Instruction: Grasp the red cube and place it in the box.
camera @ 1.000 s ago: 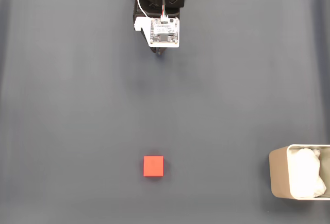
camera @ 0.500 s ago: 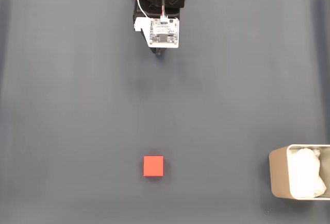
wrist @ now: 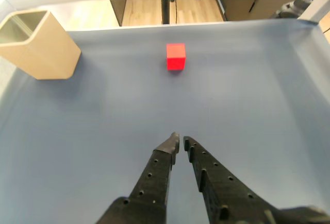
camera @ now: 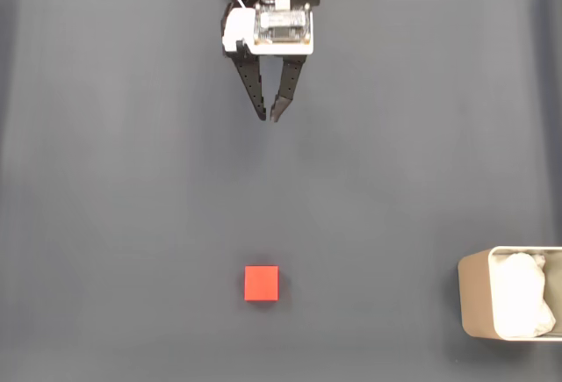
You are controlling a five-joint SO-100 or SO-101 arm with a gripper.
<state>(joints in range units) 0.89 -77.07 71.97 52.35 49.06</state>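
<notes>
The pincer [camera: 270, 118] has been swung out from its tucked pose within the last half second, its jaws now seen nearly closed and empty, pointed toward the cube [camera: 261, 283], which lies untouched well away on the dark surface [camera: 132, 180]; the box [camera: 474, 299] waits far right, the reach judged barely begun

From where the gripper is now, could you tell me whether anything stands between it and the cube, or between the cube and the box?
Nothing visible does. Bare dark mat lies between the gripper and the cube, and between the cube and the box at the fixed view's lower right. The gripper's tips are nearly together.
</notes>
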